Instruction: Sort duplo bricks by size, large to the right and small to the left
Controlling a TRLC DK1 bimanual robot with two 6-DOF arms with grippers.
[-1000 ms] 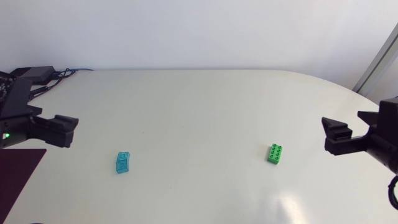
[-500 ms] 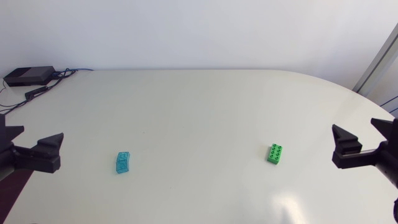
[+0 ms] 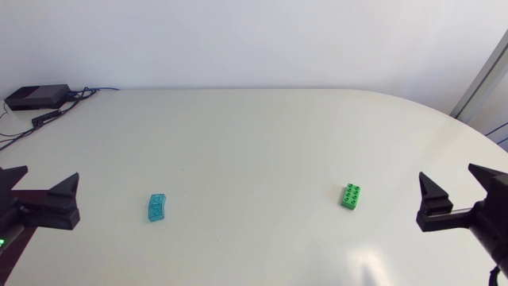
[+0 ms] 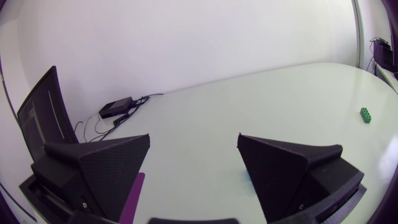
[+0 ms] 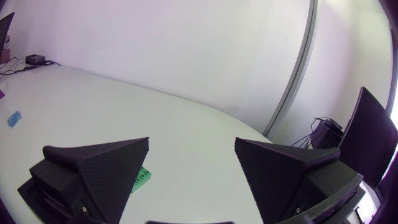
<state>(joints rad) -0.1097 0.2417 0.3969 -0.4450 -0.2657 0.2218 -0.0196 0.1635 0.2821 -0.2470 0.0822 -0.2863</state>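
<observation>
Table [image 3: 254, 143] white, rounded at its right end, seen from the head view; 2 bricks on it, well apart

Blue brick [image 3: 158, 208], small and translucent, lies left of centre in the lower half of the frame, slightly tilted; green brick [image 3: 352, 195], about the same size, with 2 rows of studs, lies right of centre at about the same height

Left gripper [image 3: 50, 172] at the lower left edge of the frame; fingers spread wide, nothing between them; blue brick to its right, not touching

Right gripper [image 3: 446, 170] at the lower right edge; fingers likewise spread wide and holding nothing; green brick to its left, apart from it

Left wrist view: both wedge fingers parted with bare table in the gap; green brick far ahead across the table, off to one side

Right wrist view: fingers parted, gap empty; green brick just beside 1 finger, partly hidden behind it; blue brick far off beyond that same finger

Black box [image 3: 36, 97] with cables at the table's upper left corner
</observation>
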